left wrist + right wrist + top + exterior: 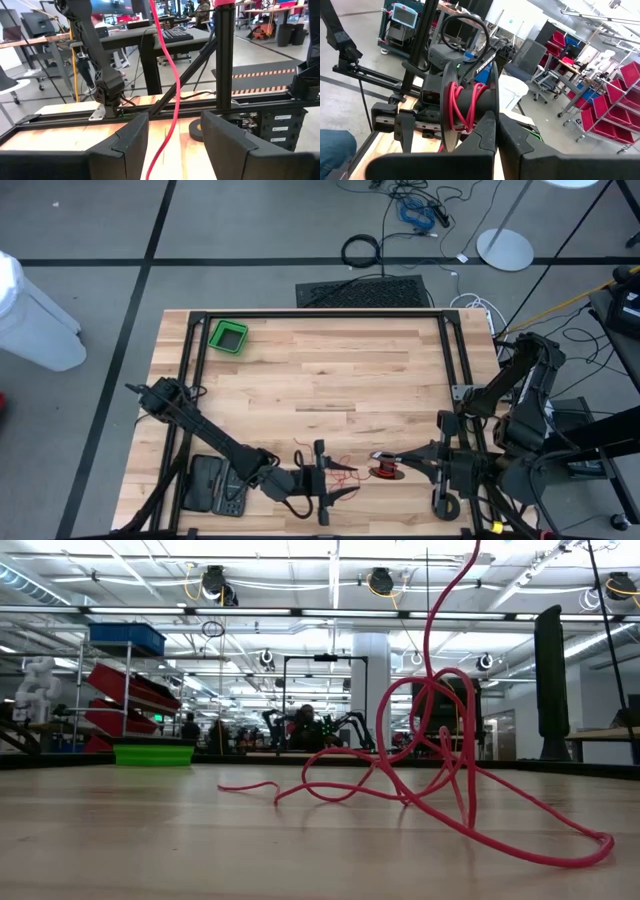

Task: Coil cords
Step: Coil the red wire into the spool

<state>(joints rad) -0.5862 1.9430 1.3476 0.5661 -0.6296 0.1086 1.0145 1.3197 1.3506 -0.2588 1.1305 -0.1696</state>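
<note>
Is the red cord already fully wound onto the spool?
No, the low view shows the red cord lying in loose loops across the table.

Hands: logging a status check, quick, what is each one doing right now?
Left hand: open, the red cord runs between its fingers, not gripped.
Right hand: closed on the rim of the black spool wound with red cord.
</note>
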